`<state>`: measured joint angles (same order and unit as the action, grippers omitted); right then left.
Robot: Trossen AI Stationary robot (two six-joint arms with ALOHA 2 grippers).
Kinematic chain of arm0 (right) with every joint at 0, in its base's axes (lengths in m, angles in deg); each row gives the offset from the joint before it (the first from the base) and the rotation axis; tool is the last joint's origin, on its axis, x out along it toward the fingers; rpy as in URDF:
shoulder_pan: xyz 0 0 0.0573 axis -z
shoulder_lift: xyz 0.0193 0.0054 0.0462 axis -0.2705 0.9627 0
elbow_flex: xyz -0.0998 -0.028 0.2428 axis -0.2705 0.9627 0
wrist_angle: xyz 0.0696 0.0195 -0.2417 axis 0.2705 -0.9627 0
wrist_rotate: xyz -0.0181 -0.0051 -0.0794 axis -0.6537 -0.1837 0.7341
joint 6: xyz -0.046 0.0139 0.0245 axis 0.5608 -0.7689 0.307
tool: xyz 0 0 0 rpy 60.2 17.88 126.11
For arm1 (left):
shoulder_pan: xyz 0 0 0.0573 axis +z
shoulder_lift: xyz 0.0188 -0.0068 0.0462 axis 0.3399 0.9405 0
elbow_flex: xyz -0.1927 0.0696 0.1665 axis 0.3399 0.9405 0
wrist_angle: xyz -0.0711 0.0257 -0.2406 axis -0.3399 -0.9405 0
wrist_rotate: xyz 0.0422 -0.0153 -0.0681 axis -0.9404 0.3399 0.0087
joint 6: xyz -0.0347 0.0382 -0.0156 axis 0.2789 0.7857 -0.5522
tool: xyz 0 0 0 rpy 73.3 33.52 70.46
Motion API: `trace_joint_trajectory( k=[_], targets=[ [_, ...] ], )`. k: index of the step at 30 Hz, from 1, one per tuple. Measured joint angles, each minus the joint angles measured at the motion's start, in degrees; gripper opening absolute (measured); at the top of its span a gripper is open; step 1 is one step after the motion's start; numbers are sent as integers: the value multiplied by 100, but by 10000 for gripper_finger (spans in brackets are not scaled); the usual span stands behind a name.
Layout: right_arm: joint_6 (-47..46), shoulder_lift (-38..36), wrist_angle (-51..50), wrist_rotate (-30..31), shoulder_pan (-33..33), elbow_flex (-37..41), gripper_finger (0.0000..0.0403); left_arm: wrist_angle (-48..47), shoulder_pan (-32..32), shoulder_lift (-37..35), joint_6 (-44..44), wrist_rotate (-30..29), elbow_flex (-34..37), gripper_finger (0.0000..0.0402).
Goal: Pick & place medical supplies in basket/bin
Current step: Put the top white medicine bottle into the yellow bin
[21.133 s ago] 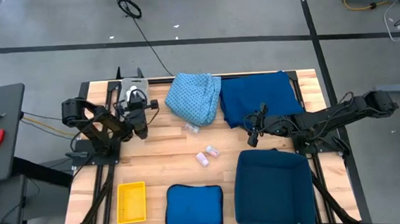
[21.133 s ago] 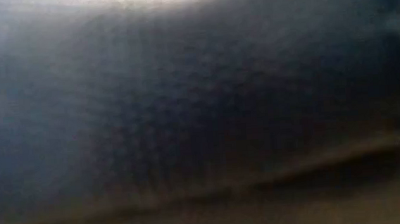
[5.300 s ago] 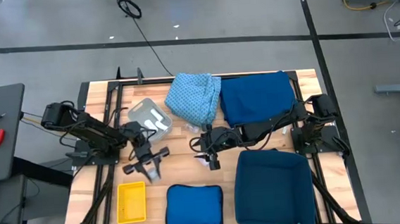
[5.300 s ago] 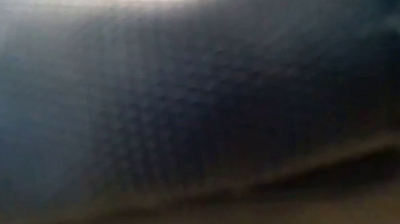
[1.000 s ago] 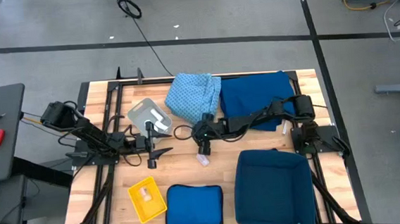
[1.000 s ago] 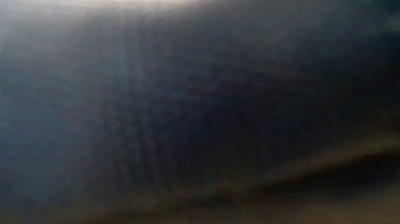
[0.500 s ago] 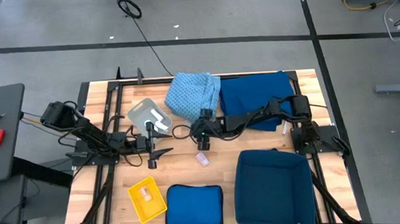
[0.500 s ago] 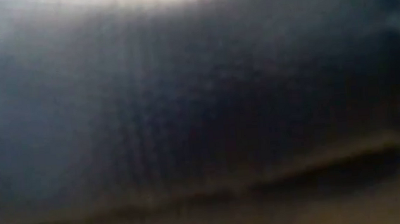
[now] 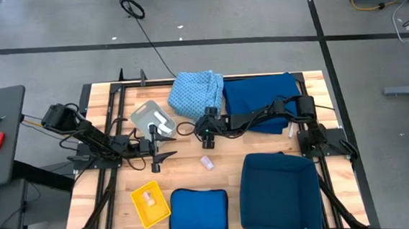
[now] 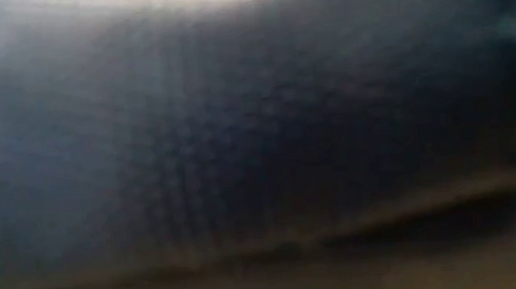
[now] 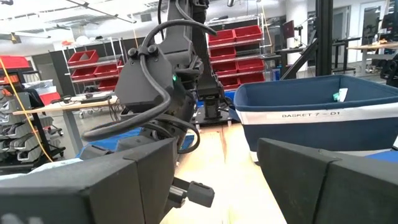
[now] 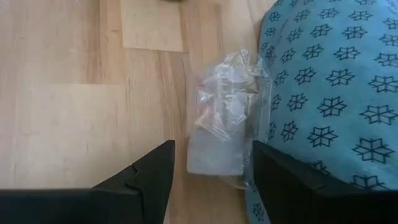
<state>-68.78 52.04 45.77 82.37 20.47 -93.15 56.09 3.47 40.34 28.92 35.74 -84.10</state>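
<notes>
My right gripper [image 9: 205,134] hangs open above a clear plastic packet [image 12: 224,130] that lies flat on the wood against the edge of the light blue patterned cloth [image 9: 197,97]. In the right wrist view its fingers [image 12: 152,171] stand on either side of the packet's near end, apart from it. A small pale packet [image 9: 206,162] lies on the table nearer the front. My left gripper [image 9: 161,149] waits open beside the grey tray [image 9: 147,115], holding nothing. The yellow mesh basket [image 9: 140,210] holds one pale packet [image 9: 149,198]. The dark blue cloth [image 9: 265,99] lies at the far right.
A large dark blue bin [image 9: 281,193] stands at the front right, also seen in the left wrist view as the labelled bin [image 11: 323,115]. A flat blue pad [image 9: 198,211] lies at the front middle. The low view is filled by a dark blurred surface.
My right gripper has moved left across the table, closer to the small pale packet and up to the light blue cloth, rolling slightly and sinking a little. It stays open. The pale packet has stayed where it was.
</notes>
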Motion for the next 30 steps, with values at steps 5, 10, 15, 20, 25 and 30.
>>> trace_joint_trajectory(
  k=[5,10,15,20,25,30],
  targets=[
    [103,56,86,-129,0,-1,195,0,0,0,-1,-1,0,229],
    [120,216,136,-168,-2,-3,177,-1,0,0,-2,-1,0,229],
    [125,280,167,-88,-63,-13,149,-9,0,0,-2,-7,0,229],
    [125,278,156,-17,-204,-13,125,-25,0,0,-2,-23,0,229],
    [99,266,130,-43,-400,-8,125,-34,-2,0,-22,-21,0,229],
    [-9,181,15,-101,-632,6,125,-40,-2,0,-40,-21,0,229]
  ],
)
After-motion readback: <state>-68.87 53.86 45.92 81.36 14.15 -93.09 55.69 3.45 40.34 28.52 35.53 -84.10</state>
